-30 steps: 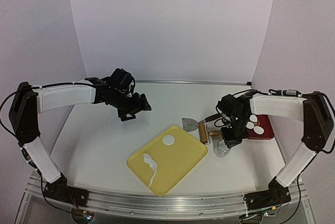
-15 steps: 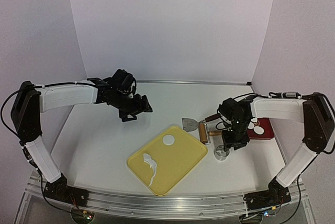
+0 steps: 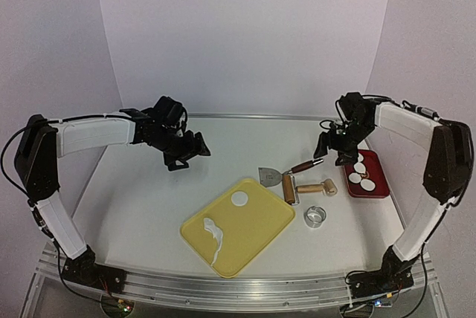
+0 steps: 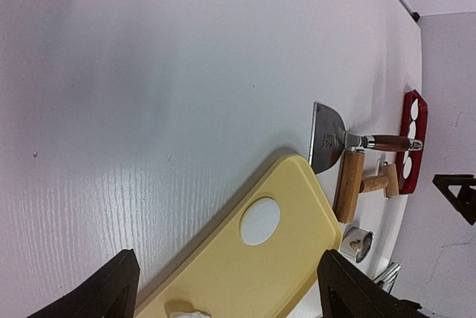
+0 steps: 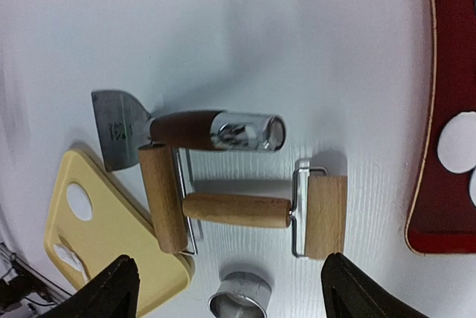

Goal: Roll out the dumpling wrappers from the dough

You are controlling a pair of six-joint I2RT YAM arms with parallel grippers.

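Observation:
One round white dumpling wrapper [image 3: 239, 199] lies on the yellow board [image 3: 253, 221], with a ragged strip of leftover dough [image 3: 213, 235] nearer the front. Four more wrappers [image 3: 362, 180] rest in the red tray [image 3: 375, 166]. The metal ring cutter [image 3: 315, 217] stands free on the table, beside the wooden roller [image 3: 305, 188]. My right gripper [image 3: 336, 156] hangs open above the roller, left of the tray; its wrist view looks down on the roller [image 5: 238, 210] and cutter [image 5: 239, 299]. My left gripper [image 3: 190, 158] hovers open at the far left, looking at the board's wrapper [image 4: 260, 221].
A metal scraper [image 3: 271, 177] with a dark wooden handle lies just behind the roller, its blade by the board's far corner. White walls close in the table at the back and both sides.
My right gripper has opened, left the ring cutter standing on the table, and risen back toward the far right. The left arm has barely moved.

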